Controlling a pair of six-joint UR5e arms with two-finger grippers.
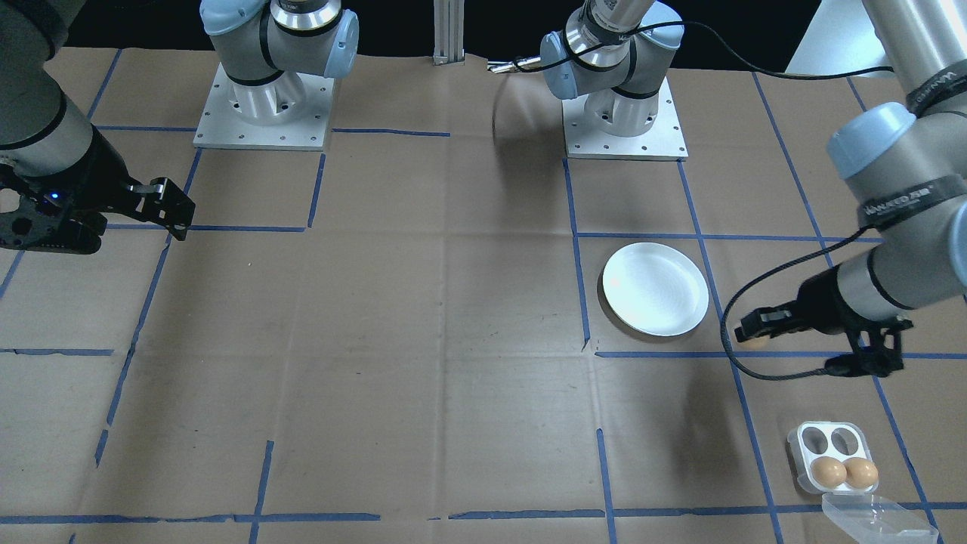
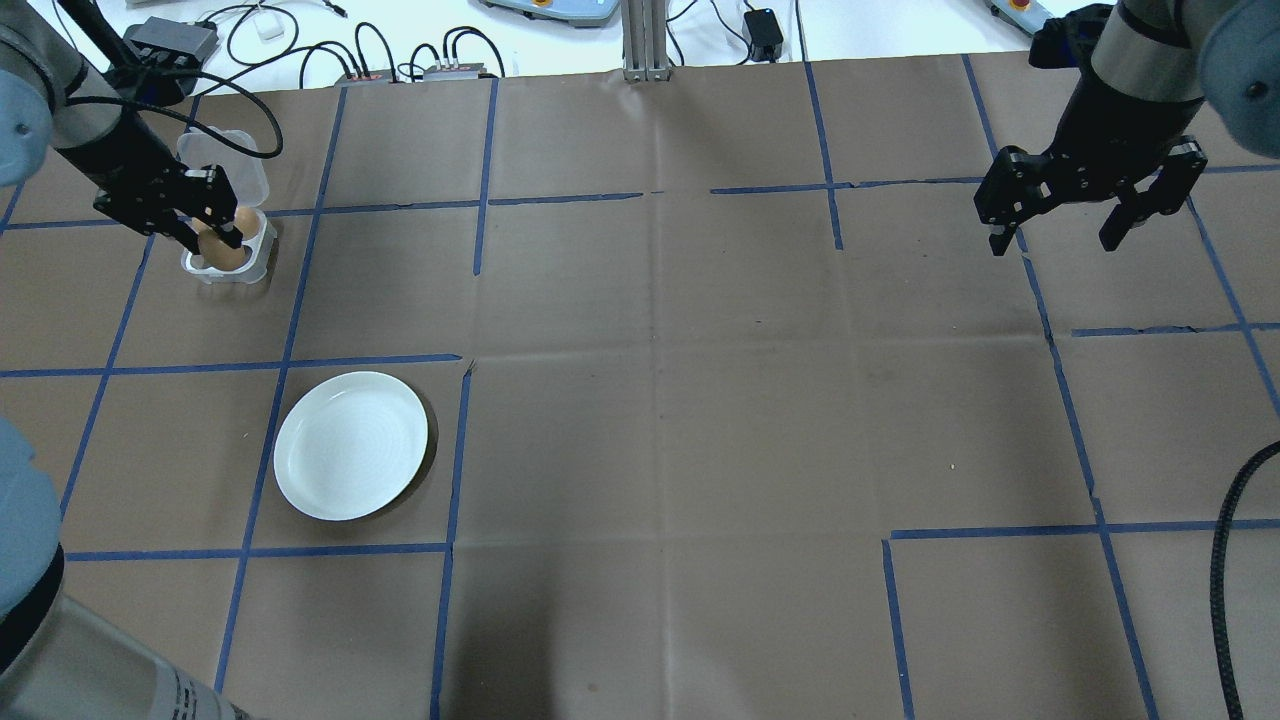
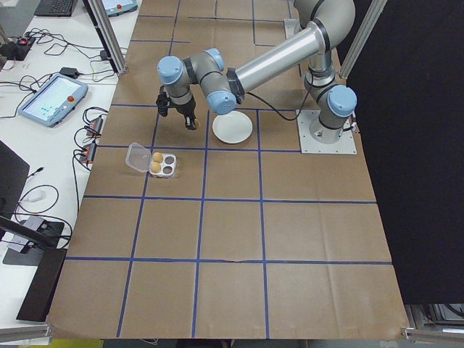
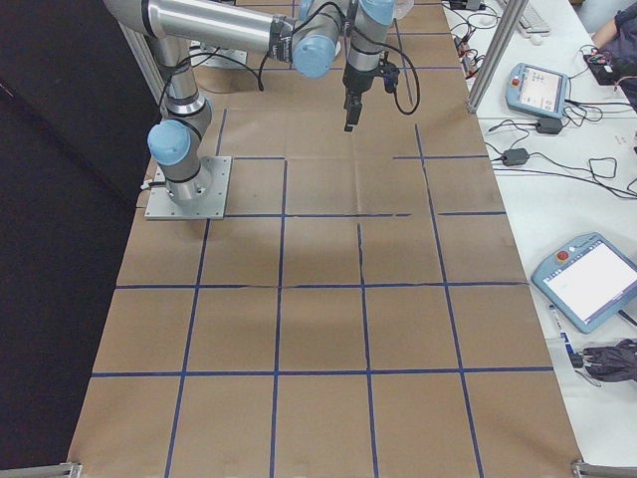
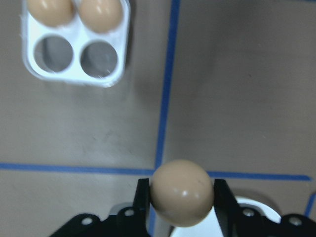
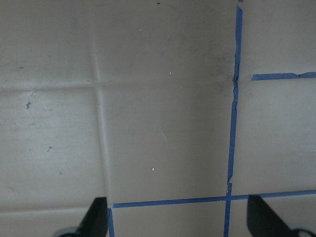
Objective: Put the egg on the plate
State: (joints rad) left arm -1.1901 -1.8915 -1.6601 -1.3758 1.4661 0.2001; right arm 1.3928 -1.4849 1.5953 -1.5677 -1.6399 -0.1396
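A brown egg [image 5: 181, 192] is pinched in my left gripper [image 1: 755, 331], which is shut on it and hangs above the table. It sits between the egg tray [image 1: 829, 452] and the white round plate [image 1: 656, 289], close to the plate's edge. The plate [image 2: 351, 445] has nothing on it. A sliver of the plate [image 5: 254, 206] shows behind the fingers in the left wrist view. My right gripper [image 2: 1052, 243] hovers open over bare table on the far side, holding nothing.
The square white tray [image 5: 75, 78] holds two brown eggs [image 1: 829, 471] [image 1: 861, 473] and has two vacant cups. Its clear lid [image 1: 876, 517] lies open beside it. Brown paper with blue tape lines covers the table [image 2: 660, 400].
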